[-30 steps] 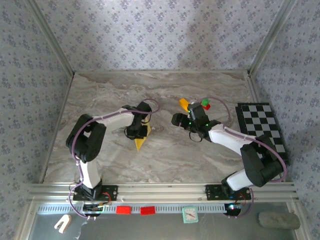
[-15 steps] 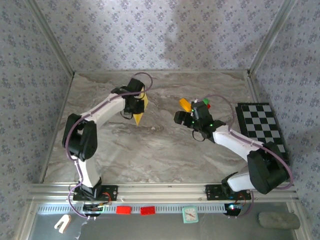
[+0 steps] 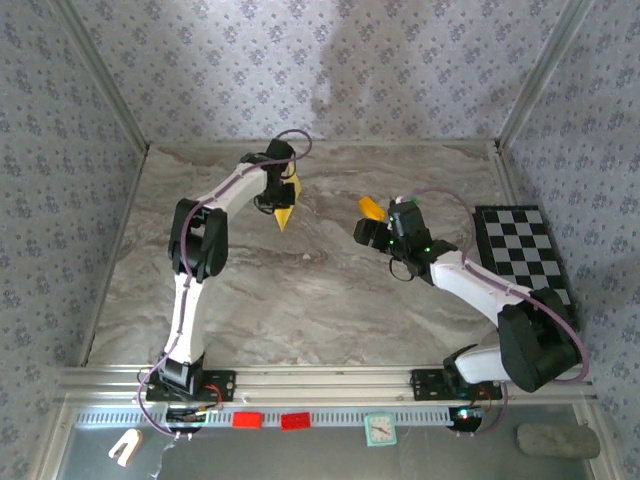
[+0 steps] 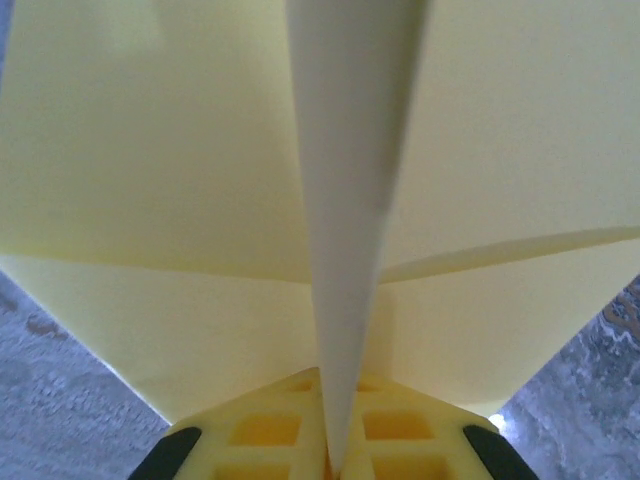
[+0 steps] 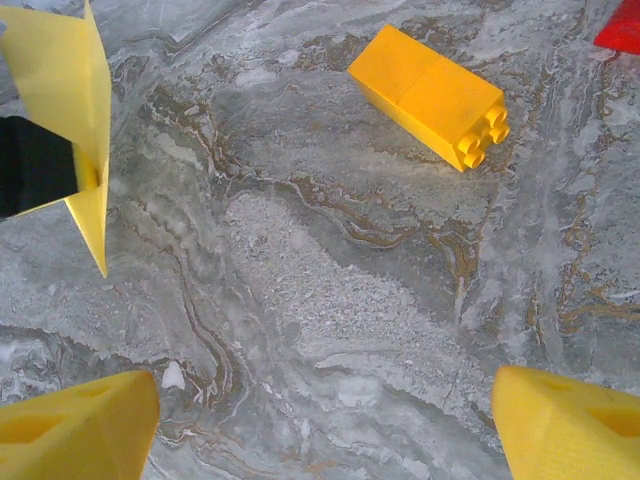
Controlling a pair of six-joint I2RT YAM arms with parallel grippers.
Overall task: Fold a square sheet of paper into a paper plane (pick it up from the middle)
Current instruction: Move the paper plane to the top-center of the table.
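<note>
The square sheet of paper is folded into the paper plane [image 3: 286, 211], a narrow yellow dart. Its nose points toward the near side, at the back left of the table. My left gripper [image 3: 277, 190] is shut on it. In the left wrist view the centre fold [image 4: 345, 250] is pinched between the fingers [image 4: 262, 432] and the wings spread to both sides. My right gripper [image 3: 374, 233] hovers open over bare marble at mid-table. Its yellow fingertips [image 5: 80, 430] stand far apart, and the plane [image 5: 75, 100] lies well off to its left.
An orange-yellow block [image 3: 371, 208] lies just beyond the right gripper, also seen as the orange-yellow block [image 5: 428, 92]. A red piece [image 5: 622, 28] sits further right. A black-and-white checkered board [image 3: 525, 255] lies at the right edge. Patterned walls enclose the table.
The left arm has stretched toward the back of the table, carrying the plane away from the centre. The right gripper has shifted slightly toward the back.
</note>
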